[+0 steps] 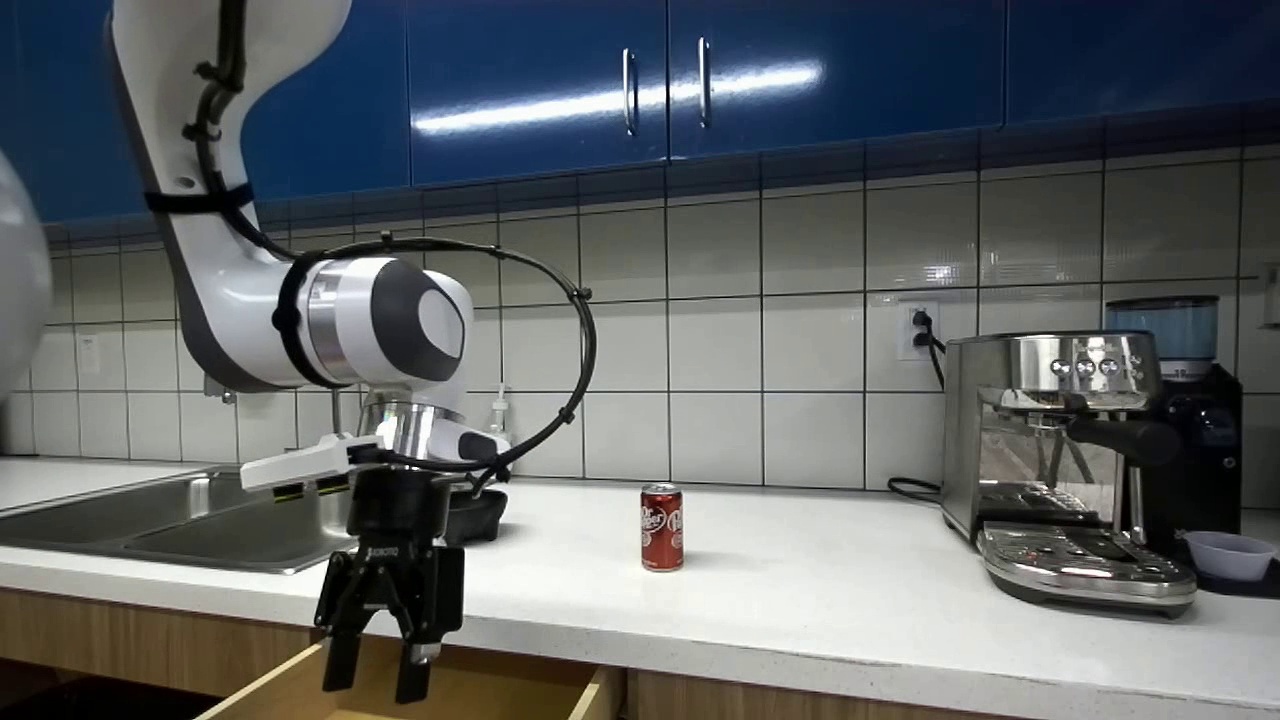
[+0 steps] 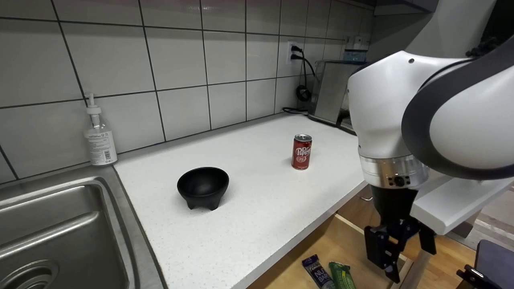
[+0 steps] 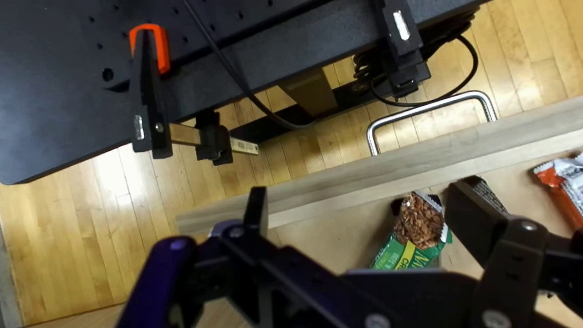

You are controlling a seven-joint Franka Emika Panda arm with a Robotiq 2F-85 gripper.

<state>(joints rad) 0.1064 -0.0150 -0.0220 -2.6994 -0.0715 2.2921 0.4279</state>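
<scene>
A kitchen here, blue cabinets point(image 1: 530, 60) over a tiled wall point(image 1: 712, 345), and a white counter point(image 1: 800, 620) running from the sink point(image 1: 230, 530) to the espresso machine point(image 1: 1060, 360). Below the counter edge, a wooden drawer point(image 1: 500, 685) is already out, and the gripper point(image 1: 376, 678) hangs pointing down over it. Fingers point(image 3: 469, 223) spread wide, nothing between them! From the wrist view, one finger lines up with the drawer's front panel point(image 3: 364, 175), the other with the inside, and below the gap lies a green-wrapped bar point(image 3: 412, 246), resting in the drawer. A dark blue nut bar point(image 2: 319, 273) lies right alongside it, an orange-ended packet point(image 3: 569, 187) further over; no contact shows with any of them. So how far along are we? Early, I'd judge: drawer open, arm in position, but no grip made, and the bars lie loose inside. Up on the counter, the red can point(image 1: 662, 528) stands upright and the black bowl point(image 2: 203, 188) sits near the sink, both well clear of the fingers. Whether anything beyond that open drawer counts as finished, I can't tell from here.
</scene>
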